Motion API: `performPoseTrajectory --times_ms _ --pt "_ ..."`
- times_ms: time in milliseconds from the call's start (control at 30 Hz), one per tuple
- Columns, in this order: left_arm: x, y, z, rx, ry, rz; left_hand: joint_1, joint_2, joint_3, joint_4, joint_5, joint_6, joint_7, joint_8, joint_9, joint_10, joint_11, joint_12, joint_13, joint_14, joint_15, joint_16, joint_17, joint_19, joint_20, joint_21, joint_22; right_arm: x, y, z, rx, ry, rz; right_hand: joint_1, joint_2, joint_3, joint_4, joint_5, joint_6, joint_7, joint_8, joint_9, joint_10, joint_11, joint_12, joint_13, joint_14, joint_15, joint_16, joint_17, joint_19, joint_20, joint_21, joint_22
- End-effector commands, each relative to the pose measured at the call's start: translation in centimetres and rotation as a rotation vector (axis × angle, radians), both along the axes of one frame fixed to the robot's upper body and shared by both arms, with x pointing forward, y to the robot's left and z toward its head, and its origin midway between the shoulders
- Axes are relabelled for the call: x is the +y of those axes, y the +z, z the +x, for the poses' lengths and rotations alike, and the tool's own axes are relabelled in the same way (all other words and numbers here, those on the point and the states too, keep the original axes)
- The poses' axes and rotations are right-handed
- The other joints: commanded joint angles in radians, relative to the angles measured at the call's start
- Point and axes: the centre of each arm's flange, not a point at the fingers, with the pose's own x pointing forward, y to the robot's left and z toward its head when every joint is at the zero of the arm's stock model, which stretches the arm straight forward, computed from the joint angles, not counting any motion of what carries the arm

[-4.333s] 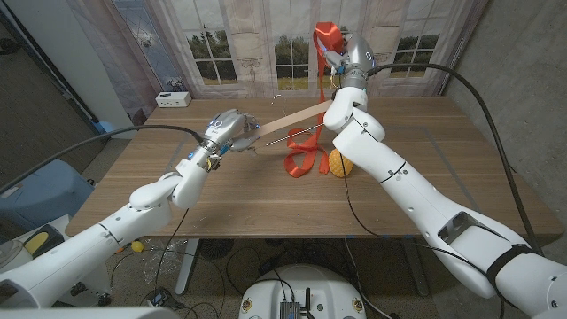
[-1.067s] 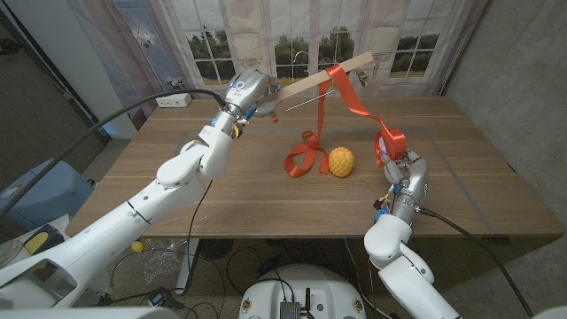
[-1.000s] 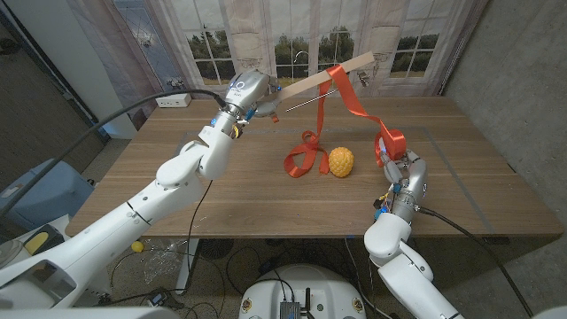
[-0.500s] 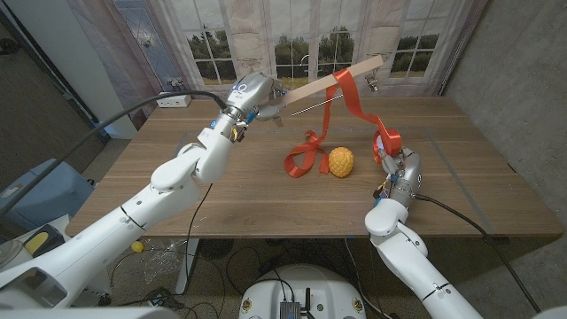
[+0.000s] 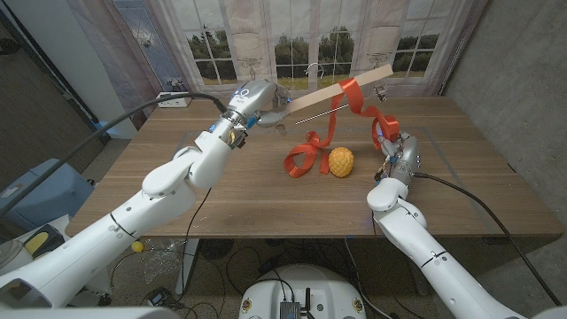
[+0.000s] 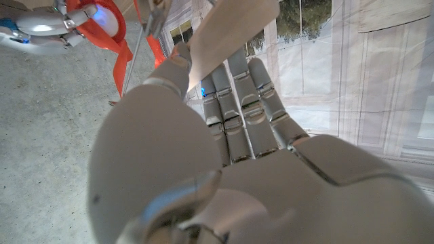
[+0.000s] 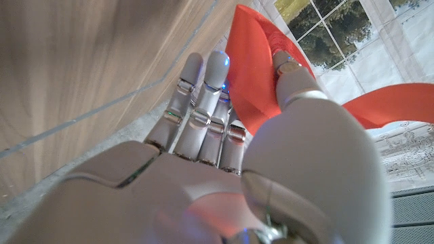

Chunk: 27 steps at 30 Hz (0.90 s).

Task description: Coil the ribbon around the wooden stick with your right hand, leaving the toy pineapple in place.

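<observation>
Before curtained windows, on a wooden table [image 5: 177,204], the toy pineapple [image 5: 341,162] sits centre; the left hand [image 5: 261,102] grips the wooden stick [image 5: 332,90] aloft, the right hand [image 5: 390,142] at three o'clock pinching the ribbon [image 5: 359,99].

A robot lab dressed as a home — a printed window-and-curtain backdrop [image 5: 292,40] hangs across the top of the frame behind the wooden desk [image 5: 177,190], with black cables [image 5: 221,261] trailing over bare floor at the bottom.
</observation>
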Motion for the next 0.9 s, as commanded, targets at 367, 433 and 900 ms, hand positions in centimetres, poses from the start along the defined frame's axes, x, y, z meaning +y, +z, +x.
performPoseTrajectory --times_ms 367,433,900 --pt "0.9 -1.7 -0.9 0.147 -0.047 -0.003 0.115 0.119 0.025 -0.001 0.009 0.071 -0.062 0.006 0.097 0.08 -0.066 -0.003 0.006 0.207 -0.229 -0.004 0.007 -0.005 -0.042 0.013 0.0 -0.1 8.5 0.2 -0.04 0.025 -0.139 0.054 0.067 0.036 0.046 0.009 0.247 0.012 -0.003 0.033 0.197 -0.036 0.005 0.002 -0.046 -0.037 0.011 0.0 -0.018 0.003 0.016 -0.005" --pt "1.1 -1.7 -0.8 0.164 -0.05 -0.005 0.115 0.119 0.025 -0.001 0.009 0.071 -0.061 0.006 0.098 0.081 -0.065 -0.004 0.006 0.208 -0.229 -0.005 0.008 -0.006 -0.042 0.013 0.0 0.0 9.3 -0.2 -0.044 0.024 -0.161 0.055 0.068 0.035 0.045 0.009 0.247 0.011 -0.004 0.033 0.196 -0.039 0.005 0.003 -0.047 -0.038 0.011 -0.002 -0.02 0.003 0.017 -0.006" --pt "2.3 -2.3 0.6 0.302 -0.071 -0.005 0.116 0.12 0.026 -0.001 0.008 0.07 -0.056 0.005 0.099 0.08 -0.063 -0.009 0.009 0.208 -0.229 -0.01 0.012 -0.011 -0.04 0.017 0.0 1.5 14.4 -3.3 -0.114 0.084 -0.277 0.058 0.074 0.03 0.046 0.007 0.247 0.01 -0.008 0.029 0.191 -0.038 0.001 0.002 -0.057 -0.039 0.014 -0.004 -0.031 0.0 0.024 -0.01"
